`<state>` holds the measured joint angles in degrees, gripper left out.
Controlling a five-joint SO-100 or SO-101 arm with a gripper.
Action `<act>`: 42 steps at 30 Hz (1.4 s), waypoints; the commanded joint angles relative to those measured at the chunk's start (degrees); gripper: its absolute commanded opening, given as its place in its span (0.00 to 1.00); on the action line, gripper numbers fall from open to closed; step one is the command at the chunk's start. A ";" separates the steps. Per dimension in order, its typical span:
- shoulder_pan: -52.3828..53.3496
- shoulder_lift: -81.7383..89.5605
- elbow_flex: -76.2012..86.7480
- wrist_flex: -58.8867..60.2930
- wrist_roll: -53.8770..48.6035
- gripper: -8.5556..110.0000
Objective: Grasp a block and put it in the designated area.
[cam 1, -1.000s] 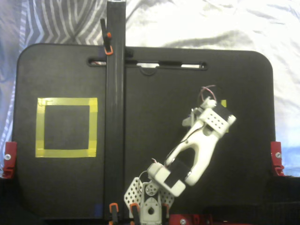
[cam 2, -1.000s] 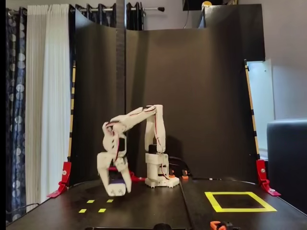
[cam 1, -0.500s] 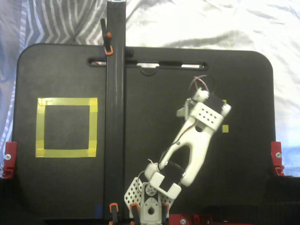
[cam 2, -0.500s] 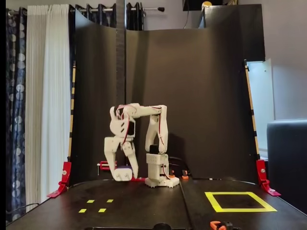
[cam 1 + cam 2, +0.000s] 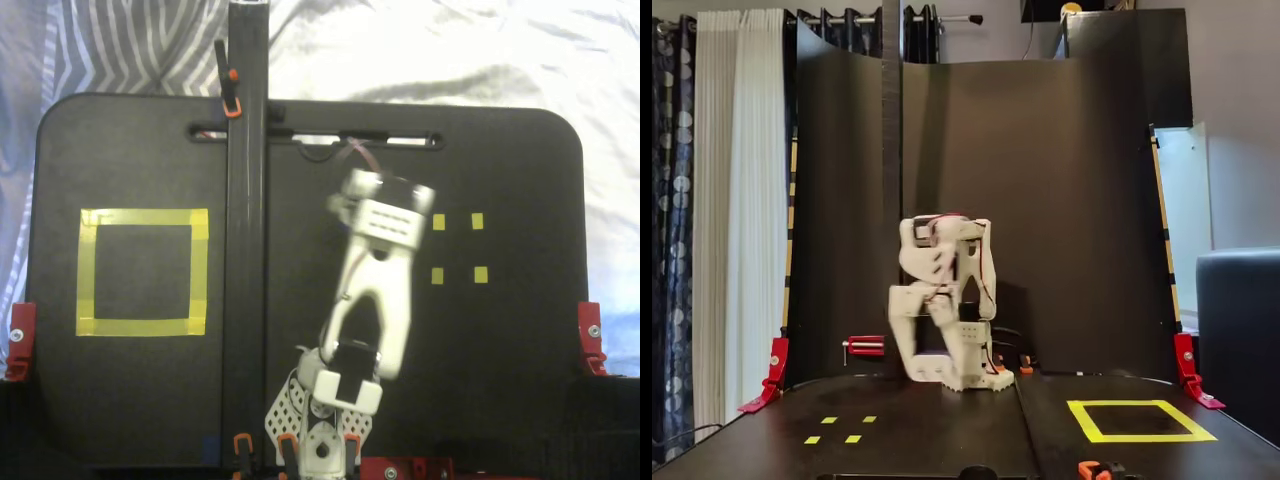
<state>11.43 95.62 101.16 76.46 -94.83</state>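
Note:
The white arm (image 5: 375, 270) is folded up over the middle of the black board, and in both fixed views it is blurred. Its gripper end (image 5: 385, 205) points down at the board; the fingers are partly open. The arm also stands at centre in the other fixed view (image 5: 940, 300). The dark navy block is partly visible between the fingers in that view. The designated area, a large yellow tape square (image 5: 143, 217), lies at the board's left and holds nothing; in the other fixed view it lies at the front right (image 5: 1150, 437).
Four tiny yellow tape squares (image 5: 438, 222) lie right of the arm, and show at the front left in the other fixed view (image 5: 830, 420). A black vertical post (image 5: 247, 250) crosses the board between the arm and the tape square. Red clamps (image 5: 592, 335) hold the board's edges.

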 commanded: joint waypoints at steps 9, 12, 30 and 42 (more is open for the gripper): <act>-19.07 -2.37 -2.90 -1.32 18.54 0.25; -24.52 -2.72 -3.25 -1.32 23.64 0.25; -51.77 -8.44 -6.77 -1.58 46.32 0.25; -58.45 -12.66 -7.12 -4.31 51.94 0.25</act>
<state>-46.67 83.06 96.50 72.77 -43.33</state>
